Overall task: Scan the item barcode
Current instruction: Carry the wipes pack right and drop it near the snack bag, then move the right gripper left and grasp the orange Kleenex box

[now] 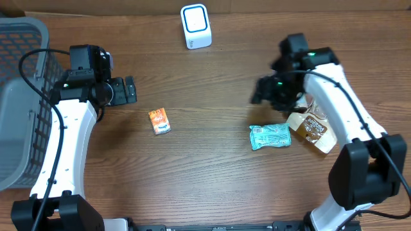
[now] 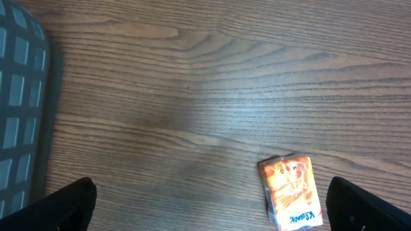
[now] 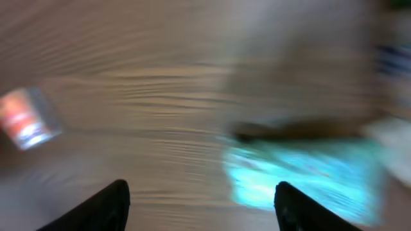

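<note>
Grey mesh basket (image 1: 22, 38) is seen at far L of the wood table (image 1: 212, 186), partly covered by the L arm. L gripper (image 1: 130, 90) is held just R of the basket over bare wood. In L wrist view its fingertips (image 2: 64, 205) are set at opposite bottom corners, so jaws are spread wide w/ nothing btwn them. Orange carton (image 1: 160, 120) is laid flat just R of that gripper, nearer the robot, untouched. White scanner w/ blue ring (image 1: 196, 25) is stood at the far edge, approx centre, well apart from all items.

Further R, teal packet (image 1: 270, 136) is laid flat on the wood, nothing gripping it. R gripper (image 1: 263, 93) is held above & just beyond it. R wrist view is badly blurred, but the two fingertips (image 3: 109, 205) are shown apart w/ only table and the teal packet's end below seen btwn them, so that hand is parted and empty. Cream-brown pouch (image 1: 313, 127) is laid at the packet's R side under the R arm. Whether the two touch can't be told.
</note>
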